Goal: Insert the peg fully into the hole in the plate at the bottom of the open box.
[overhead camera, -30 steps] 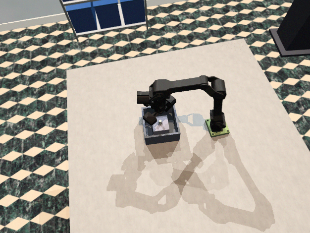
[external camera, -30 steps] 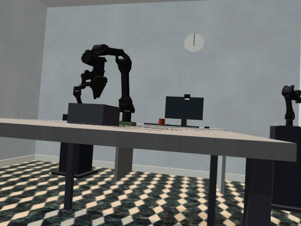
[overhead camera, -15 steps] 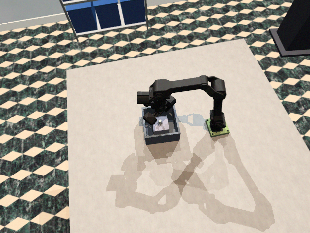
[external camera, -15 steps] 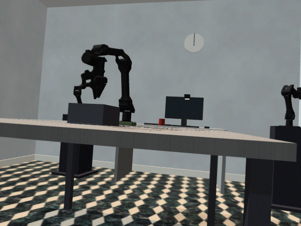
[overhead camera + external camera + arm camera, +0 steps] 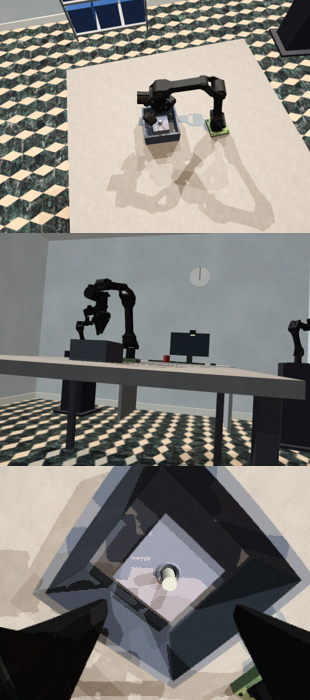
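The pale peg (image 5: pixel 169 579) stands upright in the hole of the light plate at the bottom of the open dark box. In the top view the peg (image 5: pixel 160 122) shows inside the box (image 5: pixel 161 126) on the table. My gripper (image 5: pixel 171 608) is open and empty. Its two dark fingers sit at the lower left and lower right of the wrist view, above the box and apart from the peg. In the exterior view the gripper (image 5: pixel 100 326) hangs above the box (image 5: pixel 96 350), clear of its rim.
The arm's green base plate (image 5: pixel 217 129) is to the right of the box. A monitor (image 5: pixel 189 344) and a red cup (image 5: pixel 166 358) are on a table behind. A second arm (image 5: pixel 296 338) stands on a pedestal at far right.
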